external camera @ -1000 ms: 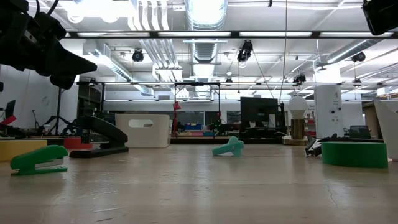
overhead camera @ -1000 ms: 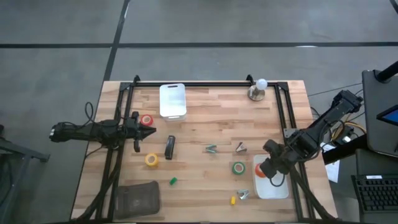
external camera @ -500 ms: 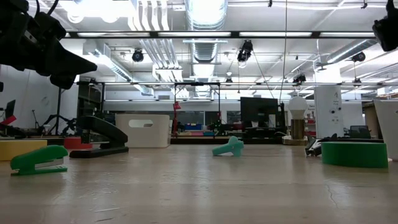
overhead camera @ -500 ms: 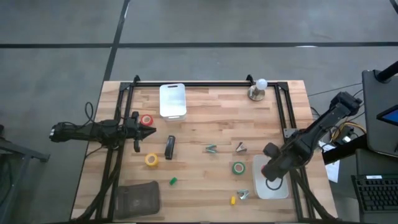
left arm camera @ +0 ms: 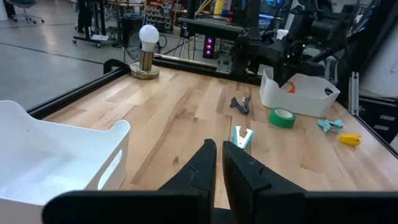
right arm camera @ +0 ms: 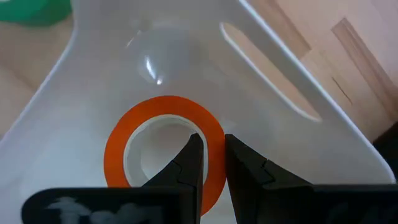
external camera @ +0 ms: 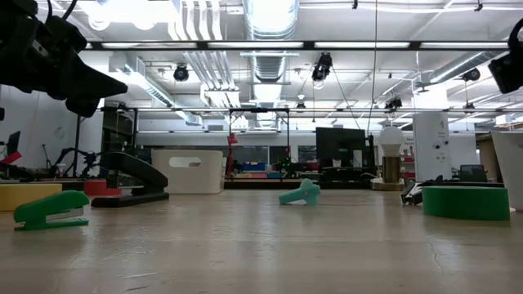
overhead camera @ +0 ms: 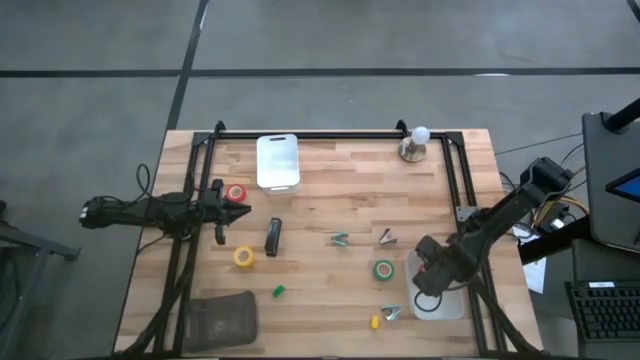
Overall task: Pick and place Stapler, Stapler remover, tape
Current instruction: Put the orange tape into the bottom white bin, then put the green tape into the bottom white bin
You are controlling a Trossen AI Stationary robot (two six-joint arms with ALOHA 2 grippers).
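Lower now than a moment ago, the right gripper [right arm camera: 208, 163] pinches the wall of an orange-red tape roll [right arm camera: 163, 144] inside the white bin [overhead camera: 438, 302] at the frame's lower right (left gripper [left arm camera: 217, 158] shut, empty, near the stapler [overhead camera: 273, 237]).

No readable text, labels or numbers anywhere (screens in the room behind the table are too blurred to read).

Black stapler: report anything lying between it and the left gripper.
Nothing visible does. The stapler lies on bare wood just beside the left gripper; the red tape and yellow tape sit off to either side.
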